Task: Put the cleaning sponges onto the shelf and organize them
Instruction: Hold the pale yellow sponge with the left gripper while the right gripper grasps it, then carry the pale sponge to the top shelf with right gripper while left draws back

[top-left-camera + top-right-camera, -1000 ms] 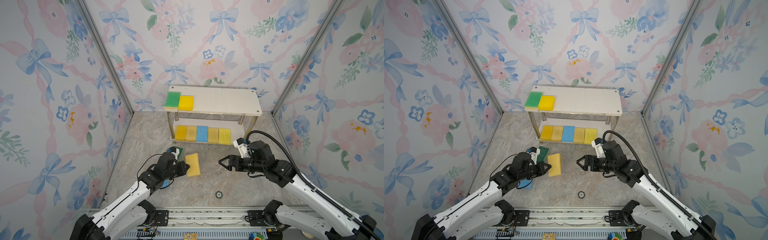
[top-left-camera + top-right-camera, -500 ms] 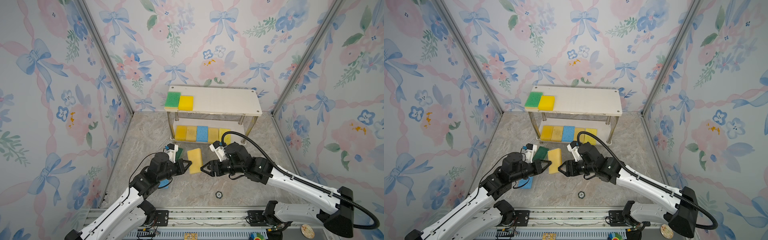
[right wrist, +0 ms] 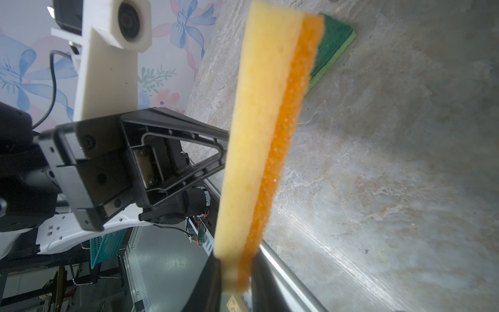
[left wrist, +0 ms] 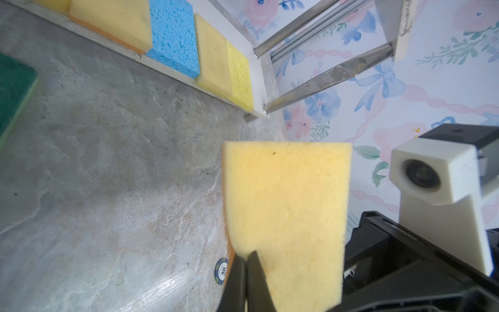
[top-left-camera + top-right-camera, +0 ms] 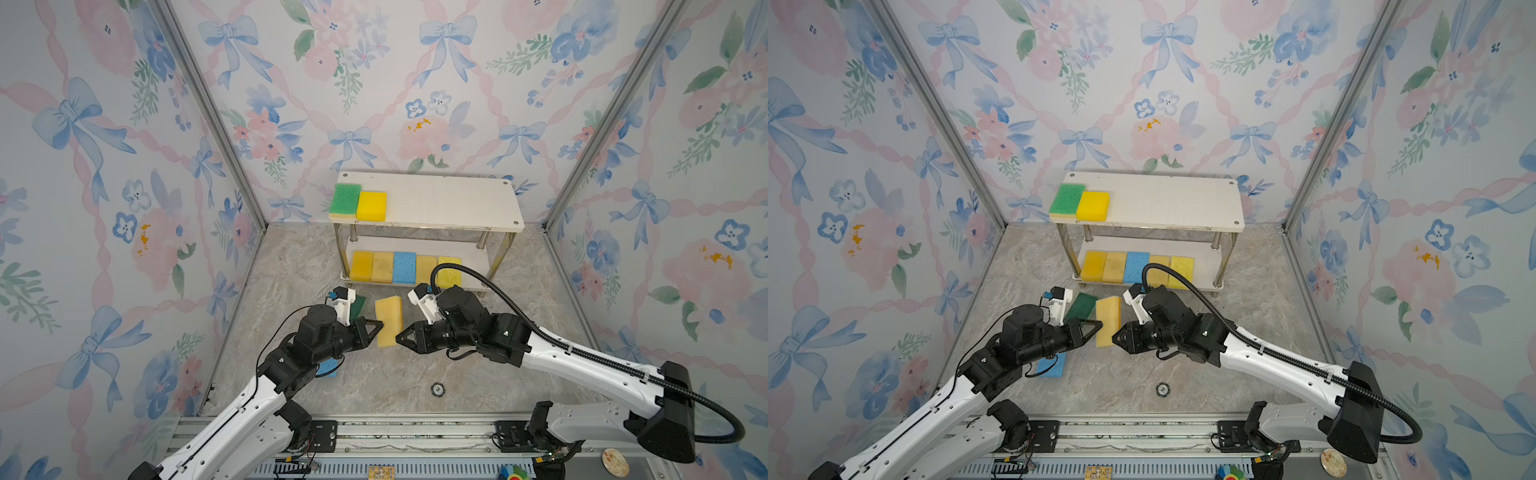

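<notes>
The left end effector (image 5: pixel 375 327) and right end effector (image 5: pixel 401 337) pinch opposite sides of the airborne yellow sponge (image 5: pixel 388 316). Its long axis points toward the shelf (image 5: pixel 496 259), whose top board (image 5: pixel 449 201) is mostly bare.

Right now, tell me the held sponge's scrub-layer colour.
Orange, on the sponge, clearest in the right wrist view.

Bright even light, soft shadows, sheen on the floor (image 3: pixel 337 264), blurred close-up sponge (image 3: pixel 259 162), bowed wide-angle edges.
</notes>
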Motion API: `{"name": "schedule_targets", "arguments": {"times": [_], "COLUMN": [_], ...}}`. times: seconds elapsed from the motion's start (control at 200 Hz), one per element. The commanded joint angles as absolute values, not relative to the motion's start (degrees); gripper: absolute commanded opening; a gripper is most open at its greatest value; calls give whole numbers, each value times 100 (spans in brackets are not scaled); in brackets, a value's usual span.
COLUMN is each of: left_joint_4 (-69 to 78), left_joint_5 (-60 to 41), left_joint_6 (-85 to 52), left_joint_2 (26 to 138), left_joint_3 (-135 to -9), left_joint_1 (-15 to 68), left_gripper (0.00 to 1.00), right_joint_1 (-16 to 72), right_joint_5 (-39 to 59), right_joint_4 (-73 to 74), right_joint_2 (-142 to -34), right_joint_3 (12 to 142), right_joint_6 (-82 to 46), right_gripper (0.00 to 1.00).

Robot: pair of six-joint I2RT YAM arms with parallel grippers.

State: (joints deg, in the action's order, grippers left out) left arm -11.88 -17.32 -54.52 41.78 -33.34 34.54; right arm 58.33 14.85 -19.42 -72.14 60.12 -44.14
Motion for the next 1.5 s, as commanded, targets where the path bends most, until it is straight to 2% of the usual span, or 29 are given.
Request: {"name": "schedule_targets", "arguments": {"times": [0.0, 0.095, 0.19, 0.225, 0.26, 0.295, 0.415, 0.565, 0.965, 1.28, 1.495], "left_joint_4": [-1195, -1195, -1194, -1195, -1195, -1196, -1206, -1343, -1659, -1810, -1806], "left_joint_5": [-1771, -1772, -1708, -1684, -1679, -1682, -1666, -1597, -1287, -988, -421], "left_joint_6": [-5512, -5520, -5520, -5513, -5503, -5487, -5482, -5438, -5244, -4380, -3395], "left_joint_2": [4156, 4162, 4118, 4097, 4077, 4050, 3894, 3531, 2739, 2684, 2520], "left_joint_3": [-3498, -3524, -3548, -3556, -3560, -3566, -3571, -3628, -3370, -3545, -3643], "left_joint_1": [3490, 3489, 3489, 3489, 3487, 3481, 3399, 3096, 2844, 2831, 2832], "left_gripper": [3, 5, 12, 24, 41, 52, 76, 98, 98, 98, 98], "right_joint_1": [5906, 5906, 5893, 5888, 5880, 5853, 5751, 5559, 4997, 4721, 4502], "right_joint_5": [1319, 1236, 1133, 1088, 1056, 1025, 971, 891, 709, 668, 726], "right_joint_4": [-2016, -2073, -2155, -2205, -2235, -2257, -2372, -2891, -4161, -4228, -4296], "right_joint_2": [-7190, -7163, -7129, -7115, -7103, -7080, -6982, -6809, -6237, -5706, -5497], "right_joint_3": [6205, 6205, 6229, 6245, 6262, 6273, 6296, 6643, 7990, 8034, 8023], "right_joint_6": [-4386, -4386, -4385, -4378, -4375, -4375, -4365, -4133, -3447, -3480, -3476], "right_gripper": [12, 9, 6, 6, 5, 5, 5, 5, 5, 7, 7]}}
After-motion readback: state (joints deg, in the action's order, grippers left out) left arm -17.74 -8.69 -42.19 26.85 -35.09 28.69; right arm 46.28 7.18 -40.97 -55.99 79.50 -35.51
